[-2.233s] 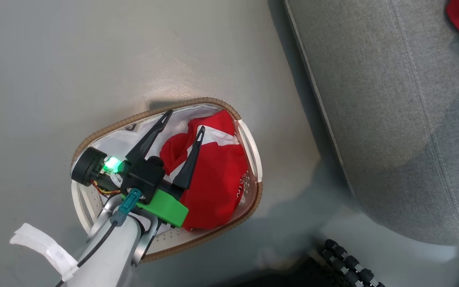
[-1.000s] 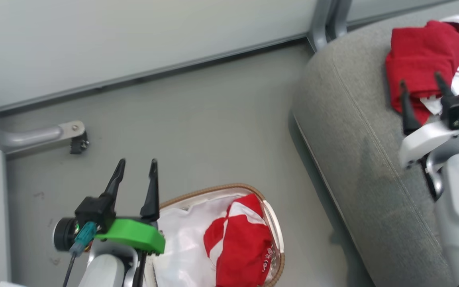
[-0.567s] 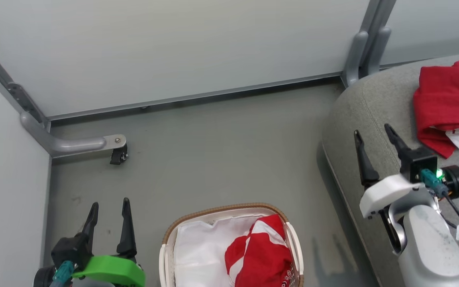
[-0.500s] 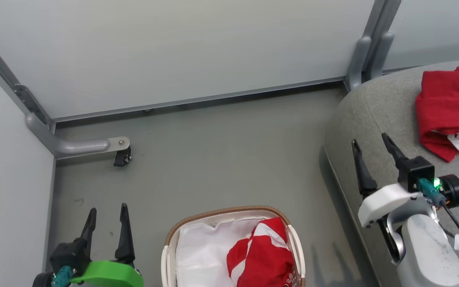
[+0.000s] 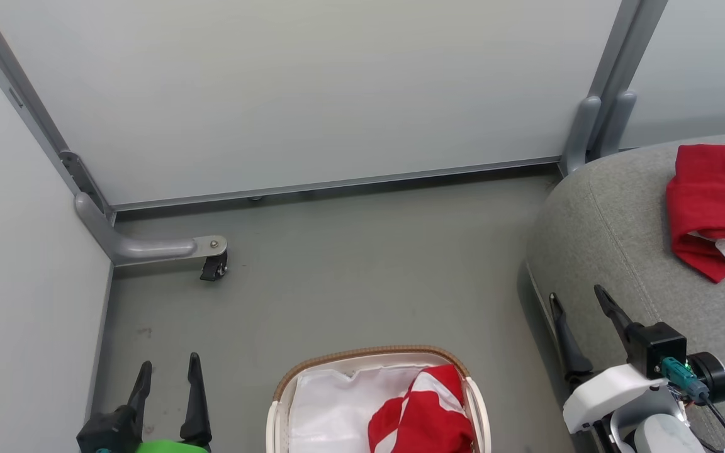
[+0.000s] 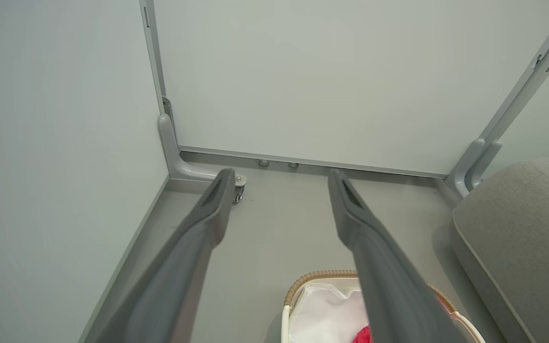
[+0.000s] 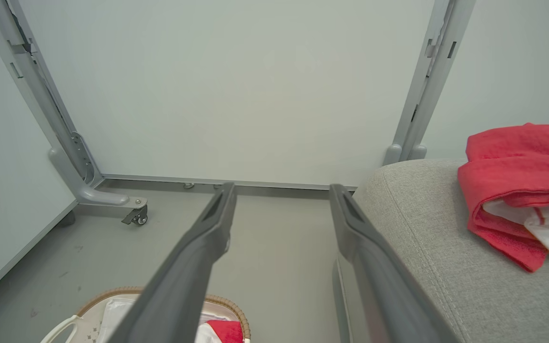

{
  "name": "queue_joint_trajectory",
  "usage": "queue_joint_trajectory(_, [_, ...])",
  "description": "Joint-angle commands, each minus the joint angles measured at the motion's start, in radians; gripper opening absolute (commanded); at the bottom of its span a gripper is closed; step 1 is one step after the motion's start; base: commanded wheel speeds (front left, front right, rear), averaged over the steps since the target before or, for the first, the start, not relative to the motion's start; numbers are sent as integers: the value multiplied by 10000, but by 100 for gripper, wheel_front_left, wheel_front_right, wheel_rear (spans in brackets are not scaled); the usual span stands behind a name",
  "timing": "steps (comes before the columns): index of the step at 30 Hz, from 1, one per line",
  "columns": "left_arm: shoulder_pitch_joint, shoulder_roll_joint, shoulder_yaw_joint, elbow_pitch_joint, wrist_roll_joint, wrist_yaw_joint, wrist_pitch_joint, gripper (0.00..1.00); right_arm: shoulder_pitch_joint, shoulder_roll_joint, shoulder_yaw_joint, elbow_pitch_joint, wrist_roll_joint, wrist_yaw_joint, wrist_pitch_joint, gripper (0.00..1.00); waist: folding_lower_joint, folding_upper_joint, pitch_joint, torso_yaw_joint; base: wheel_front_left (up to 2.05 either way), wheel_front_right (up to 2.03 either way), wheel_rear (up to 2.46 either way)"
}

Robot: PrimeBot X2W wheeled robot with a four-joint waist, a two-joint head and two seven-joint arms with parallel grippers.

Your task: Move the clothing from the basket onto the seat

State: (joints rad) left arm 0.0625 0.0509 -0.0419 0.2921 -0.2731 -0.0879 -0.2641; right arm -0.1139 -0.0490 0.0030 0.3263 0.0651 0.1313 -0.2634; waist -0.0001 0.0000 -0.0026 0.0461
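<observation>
One red-and-white garment [image 5: 718,204] lies bunched on the grey seat [image 5: 620,233] at the right, also seen as the garment [image 7: 522,186] on the seat [image 7: 427,247] in the right wrist view. A second red garment [image 5: 422,418] sits in the right half of the basket [image 5: 369,353], on its white liner [image 5: 331,412], at the bottom edge. My left gripper [image 5: 167,368] is open and empty, to the left of the basket. My right gripper [image 5: 578,297] is open and empty, over the seat's near-left edge.
Pale partition panels [image 5: 312,88] close the space behind and to the left. A grey caster foot [image 5: 211,264] juts onto the floor at the back left, and a grey post [image 5: 601,119] stands at the seat's back corner. Grey floor [image 5: 369,264] lies between basket and wall.
The head camera has tilted up and back, so basket and grippers slid down the picture. My left gripper came up out of the basket empty; my right gripper drew back from the garment on the seat.
</observation>
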Motion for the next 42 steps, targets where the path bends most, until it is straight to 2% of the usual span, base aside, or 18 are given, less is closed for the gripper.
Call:
queue_joint_trajectory(1, [163,-3,-44,-19,-86,33,-4,100,162,-33,31,-59,79,-10,-20,100,1,0,-28,-31,0,0,0])
queue_joint_trajectory(15, [125,-2,-175,56,-167,105,-5,100,355,-31,271,87,190,-10,-20,100,1,0,-103,-84,0,0,0])
queue_joint_trajectory(42, [-166,0,-568,183,193,-41,-5,100,21,-32,195,-57,169,-10,-22,100,1,0,156,-274,0,0,0])
